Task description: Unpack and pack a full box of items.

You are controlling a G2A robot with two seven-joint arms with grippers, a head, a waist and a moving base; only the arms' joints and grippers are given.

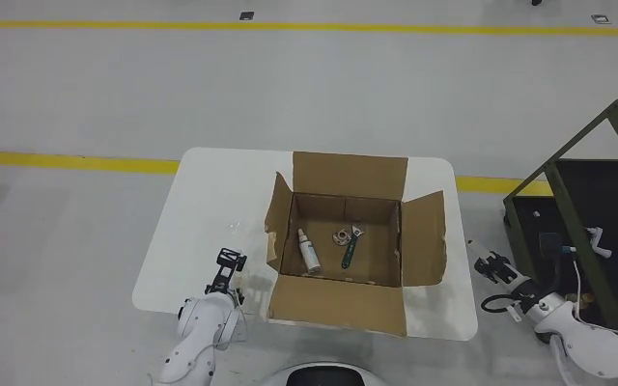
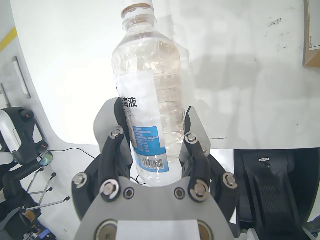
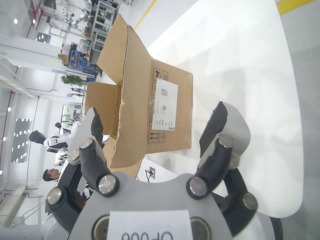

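Left wrist view shows the left end effector (image 2: 153, 116) clamped on a clear bottle (image 2: 147, 71) over the bench (image 2: 237, 63). The right end effector (image 3: 158, 114) stands wide open, facing the box (image 3: 140, 81).

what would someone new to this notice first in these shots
The open cardboard box stands in the middle of the white table, flaps spread, with a small white bottle and a green-handled wrench on its floor. Next comes the left gripper, closed on a clear capped bottle over the table's left part. The right gripper is open by the table's right edge, facing the box.
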